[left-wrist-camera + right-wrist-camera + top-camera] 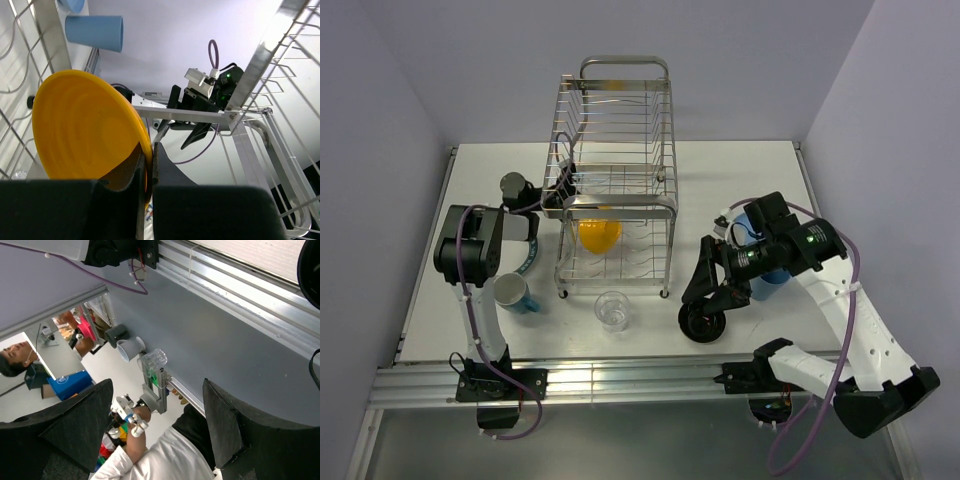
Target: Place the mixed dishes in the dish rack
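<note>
the left hand (148, 150) is pinched shut on the rim of the yellow-orange bowl (85, 130), which is held on edge inside the dish rack (617, 150), below its upper shelf. from above, the wires and the arm hide that grip. the right hand (156, 390) gapes wide with nothing in it, at 4 o'clock on the bench (740, 180). its arm covers most of a blue dish (772, 276), and i cannot tell which one. a clear glass (612, 310) stands at the rack's 6 o'clock, and a teal-and-white mug (515, 293) at its 8 o'clock.
</note>
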`<act>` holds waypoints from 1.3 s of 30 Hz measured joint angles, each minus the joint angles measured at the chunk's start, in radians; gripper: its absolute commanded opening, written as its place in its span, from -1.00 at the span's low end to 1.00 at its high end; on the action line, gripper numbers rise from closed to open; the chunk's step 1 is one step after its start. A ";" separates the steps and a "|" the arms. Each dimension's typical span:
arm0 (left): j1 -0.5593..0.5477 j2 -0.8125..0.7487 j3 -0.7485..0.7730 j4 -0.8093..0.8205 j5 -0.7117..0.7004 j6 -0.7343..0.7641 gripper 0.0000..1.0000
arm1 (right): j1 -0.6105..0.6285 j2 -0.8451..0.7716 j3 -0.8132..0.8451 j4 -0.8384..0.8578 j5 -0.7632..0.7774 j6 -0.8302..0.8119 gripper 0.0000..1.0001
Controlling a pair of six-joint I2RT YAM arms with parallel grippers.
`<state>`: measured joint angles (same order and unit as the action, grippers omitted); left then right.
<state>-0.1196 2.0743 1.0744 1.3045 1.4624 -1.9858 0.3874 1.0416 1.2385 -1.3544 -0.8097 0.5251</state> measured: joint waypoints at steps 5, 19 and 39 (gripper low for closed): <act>-0.008 0.000 -0.060 0.000 0.006 -0.002 -0.99 | 0.000 -0.026 -0.005 0.004 -0.004 0.028 0.59; -0.008 0.046 -0.076 0.000 0.017 0.002 -0.73 | 0.000 -0.052 -0.021 0.008 -0.003 0.080 0.59; 0.057 0.066 -0.140 0.021 0.034 0.031 0.64 | 0.000 -0.016 -0.020 0.008 0.002 0.064 0.59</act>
<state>-0.0624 2.1403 0.9340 1.3254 1.4963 -1.9553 0.3870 1.0260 1.2182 -1.3468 -0.8082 0.5888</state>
